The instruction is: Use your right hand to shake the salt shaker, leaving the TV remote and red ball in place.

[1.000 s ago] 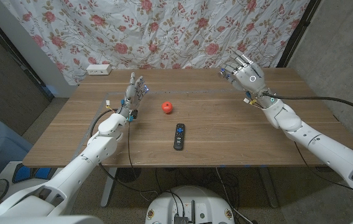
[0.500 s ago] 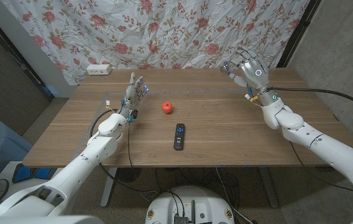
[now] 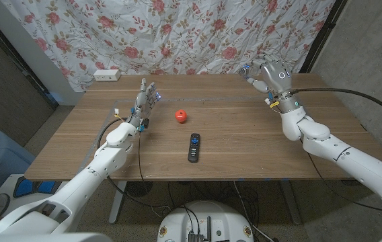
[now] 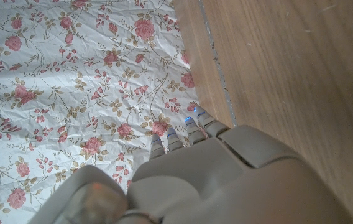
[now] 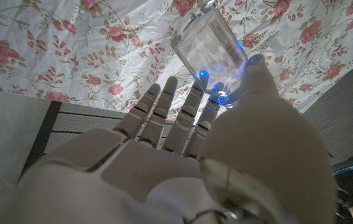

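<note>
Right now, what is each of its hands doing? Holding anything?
Left hand: open, fingers pointing forward, holding nothing.
Right hand: closed on the clear salt shaker, raised above the table's far right corner.

Clear salt shaker in right hand

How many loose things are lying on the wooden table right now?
3: a red ball mid-table, a TV remote nearer the robot, and a white power strip at the far left corner. More may be hidden.
</note>
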Robot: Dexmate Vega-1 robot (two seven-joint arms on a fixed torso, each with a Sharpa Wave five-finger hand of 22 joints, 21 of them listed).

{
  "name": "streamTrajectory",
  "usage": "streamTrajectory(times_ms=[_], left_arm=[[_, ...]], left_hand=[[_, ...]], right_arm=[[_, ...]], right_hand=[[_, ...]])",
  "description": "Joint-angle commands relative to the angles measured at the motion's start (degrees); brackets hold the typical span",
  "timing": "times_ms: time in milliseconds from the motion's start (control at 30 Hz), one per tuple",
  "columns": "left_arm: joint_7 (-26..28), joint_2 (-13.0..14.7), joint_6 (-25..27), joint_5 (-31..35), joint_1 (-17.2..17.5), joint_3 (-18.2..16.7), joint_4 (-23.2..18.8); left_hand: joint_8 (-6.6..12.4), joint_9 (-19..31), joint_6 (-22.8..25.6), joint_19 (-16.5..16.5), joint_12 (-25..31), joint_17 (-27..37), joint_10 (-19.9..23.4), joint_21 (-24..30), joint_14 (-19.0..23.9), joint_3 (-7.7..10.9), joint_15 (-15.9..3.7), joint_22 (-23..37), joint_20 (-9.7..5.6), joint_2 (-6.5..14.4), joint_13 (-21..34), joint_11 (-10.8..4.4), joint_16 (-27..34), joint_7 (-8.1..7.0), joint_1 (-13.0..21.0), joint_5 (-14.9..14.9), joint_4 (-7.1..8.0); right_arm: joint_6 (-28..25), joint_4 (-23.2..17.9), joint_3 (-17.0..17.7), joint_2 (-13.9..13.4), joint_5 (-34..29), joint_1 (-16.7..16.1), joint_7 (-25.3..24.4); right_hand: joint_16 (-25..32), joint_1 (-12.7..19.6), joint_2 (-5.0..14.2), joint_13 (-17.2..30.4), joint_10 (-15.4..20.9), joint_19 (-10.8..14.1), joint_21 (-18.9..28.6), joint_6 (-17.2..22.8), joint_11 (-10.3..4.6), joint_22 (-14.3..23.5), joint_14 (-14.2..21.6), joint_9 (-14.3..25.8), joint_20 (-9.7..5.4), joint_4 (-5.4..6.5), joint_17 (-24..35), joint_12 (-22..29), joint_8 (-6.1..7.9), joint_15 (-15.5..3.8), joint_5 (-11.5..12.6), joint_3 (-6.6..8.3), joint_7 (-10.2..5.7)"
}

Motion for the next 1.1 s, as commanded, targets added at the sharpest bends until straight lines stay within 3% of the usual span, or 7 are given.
streamTrajectory(times_ms=[33, 300, 1100], left_arm=[[0.02, 0.00, 0.00, 0.01, 0.00, 0.00, -0.04], [0.01, -0.02, -0.01, 0.01, -0.01, 0.01, -0.02], [0.02, -0.01, 0.00, 0.01, -0.01, 0.00, -0.04]], left_hand=[[0.27, 0.35, 0.05, 0.61, 0.44, 0.35, 0.07, 0.26, 0.01, 0.04, -5.99, 0.27, -1.33, 5.81, 0.21, -0.29, 0.28, -0.40, -0.02, 0.35, 0.44], [0.26, 0.35, 0.05, 0.58, 0.43, 0.35, 0.03, 0.25, 0.00, 0.04, -5.97, 0.27, -1.35, 5.82, 0.21, -0.27, 0.28, -0.40, -0.02, 0.35, 0.44], [0.26, 0.35, 0.02, 0.59, 0.43, 0.35, 0.05, 0.26, 0.01, 0.04, -5.96, 0.27, -1.32, 5.81, 0.21, -0.21, 0.29, -0.34, -0.02, 0.36, 0.43]], right_arm=[[-0.29, -5.10, 2.93, 0.55, 8.44, -3.03, 7.59], [-1.18, -8.31, 5.60, 1.98, 15.24, -5.58, 13.09], [-4.57, -11.24, 7.86, 4.28, 25.79, -7.96, 23.84]], right_hand=[[-0.24, 0.91, 6.00, 0.17, 0.21, 0.27, 0.41, 0.06, -0.13, 0.17, 0.13, 0.54, -2.02, 0.39, 0.00, 0.11, 0.18, -8.20, 0.27, 0.31, -0.20], [-0.21, 0.69, 6.19, 0.25, 0.14, 0.13, 0.34, -0.03, -0.12, 0.17, 0.14, 0.39, -2.05, 0.33, 0.06, 0.13, 0.06, -8.27, 0.33, 0.34, -0.23], [-0.59, -1.57, 6.27, 0.41, -0.23, -0.04, 0.23, -0.32, -0.01, 0.20, -0.26, -0.05, -1.64, 0.82, -0.03, 0.10, -0.37, -7.74, 0.18, -0.20, -0.18]])
